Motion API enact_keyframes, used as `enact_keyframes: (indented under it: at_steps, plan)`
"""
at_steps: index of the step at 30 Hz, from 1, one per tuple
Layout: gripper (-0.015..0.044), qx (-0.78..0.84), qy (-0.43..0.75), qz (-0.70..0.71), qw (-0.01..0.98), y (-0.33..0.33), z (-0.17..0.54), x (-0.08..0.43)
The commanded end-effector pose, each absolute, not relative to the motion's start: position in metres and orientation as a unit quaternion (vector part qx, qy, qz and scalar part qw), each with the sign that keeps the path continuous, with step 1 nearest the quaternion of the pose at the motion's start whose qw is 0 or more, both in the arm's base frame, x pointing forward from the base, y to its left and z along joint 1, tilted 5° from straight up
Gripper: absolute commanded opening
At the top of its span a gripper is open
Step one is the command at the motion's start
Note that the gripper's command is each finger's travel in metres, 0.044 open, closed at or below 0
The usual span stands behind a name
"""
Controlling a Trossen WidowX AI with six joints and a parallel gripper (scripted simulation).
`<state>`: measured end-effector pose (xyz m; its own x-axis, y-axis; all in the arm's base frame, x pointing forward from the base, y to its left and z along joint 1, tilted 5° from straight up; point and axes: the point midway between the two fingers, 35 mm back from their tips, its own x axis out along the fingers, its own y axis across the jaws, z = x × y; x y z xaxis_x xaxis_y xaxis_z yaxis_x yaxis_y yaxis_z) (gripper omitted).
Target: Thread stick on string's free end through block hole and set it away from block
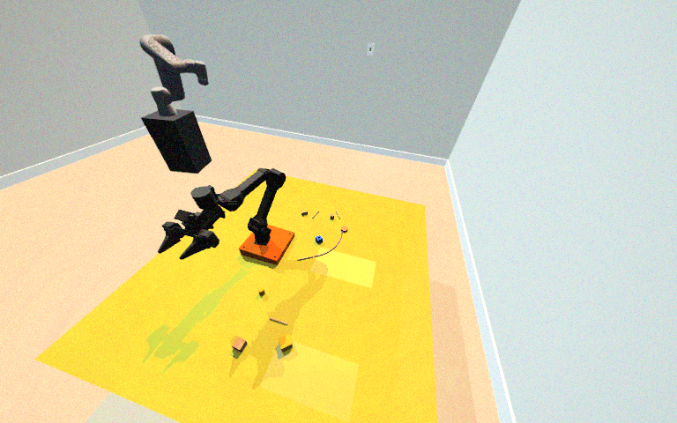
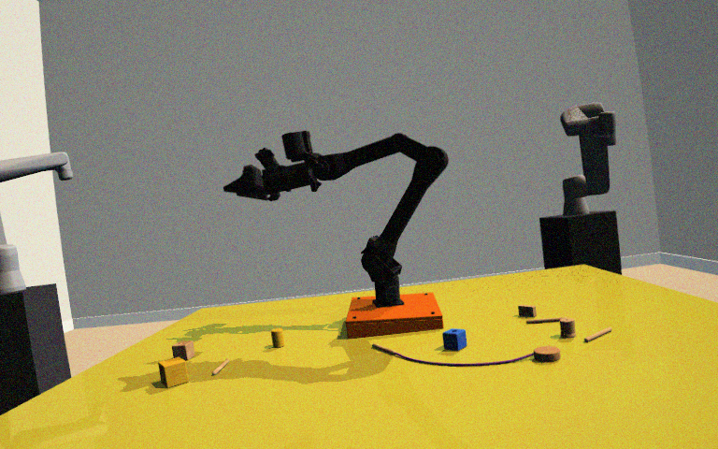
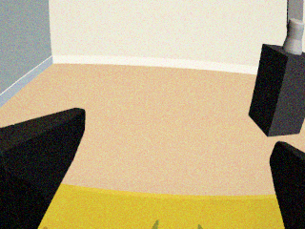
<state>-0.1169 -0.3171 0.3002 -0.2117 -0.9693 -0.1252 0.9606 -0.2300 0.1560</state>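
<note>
Grey walls (image 1: 299, 85) (image 2: 211, 106) are standing behind a big yellow tabletop (image 1: 394, 308) (image 2: 317, 412) (image 3: 119, 207). Going by the exterior view, the black arm (image 1: 269, 199) (image 2: 409, 195) is standing on an orange base (image 1: 284, 241) (image 2: 394, 326) and reaching left. Its tool (image 1: 170, 255) (image 2: 224, 187) (image 3: 183, 136) is hanging high above the tabletop, opening very wide and holding nothing.

The blue block (image 1: 318, 240) (image 2: 453, 340) is sitting just right of the base, showing a dark hole in its side. The purple string (image 1: 335, 249) (image 2: 460, 365) is curving along the near side of the block, not going through it. Its right end is joining the round button (image 1: 344, 229) (image 2: 546, 354), and its left end is joining the thin stick (image 1: 305, 258) (image 2: 383, 349), which is lying near the base.

Far over on the left, a yellow block (image 1: 286, 345) (image 2: 173, 372), a pink-brown block (image 1: 239, 344) (image 2: 183, 350), a loose stick (image 1: 278, 321) (image 2: 220, 367) and a yellow peg (image 1: 261, 293) (image 2: 277, 338) are resting. On the right, a brown peg (image 1: 331, 217) (image 2: 567, 327) is standing up near two more loose sticks and a little dark block (image 1: 304, 213) (image 2: 526, 311).
</note>
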Motion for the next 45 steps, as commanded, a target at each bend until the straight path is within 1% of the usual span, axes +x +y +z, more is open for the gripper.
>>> enact_keyframes:
  at_steps: [1, 2, 5, 10, 15, 20, 26, 31, 35, 40, 45]
  plan:
    - [0.0426, 0.098, -0.022, -0.778, 0.62, -0.317, 0.3, -0.117]
    - [0.044, 0.098, -0.022, -0.778, 0.62, -0.317, 0.3, -0.117]
    - [0.044, 0.095, 0.009, -0.758, 0.646, -0.324, 0.294, -0.095]
    - [0.044, 0.081, 0.118, -0.675, 0.724, -0.343, 0.267, -0.021]
    - [0.044, 0.046, 0.23, -0.563, 0.793, -0.344, 0.238, 0.058]
    - [0.044, -0.015, 0.335, -0.422, 0.842, -0.321, 0.208, 0.137]
    - [0.044, -0.118, 0.433, -0.227, 0.865, -0.266, 0.174, 0.219]
    - [0.044, -0.22, 0.484, -0.05, 0.846, -0.203, 0.148, 0.27]
    - [0.044, -0.303, 0.501, 0.089, 0.806, -0.146, 0.131, 0.296]
    - [0.044, -0.405, 0.494, 0.256, 0.725, -0.071, 0.111, 0.31]
    - [0.044, -0.496, 0.463, 0.41, 0.61, -0.001, 0.095, 0.305]
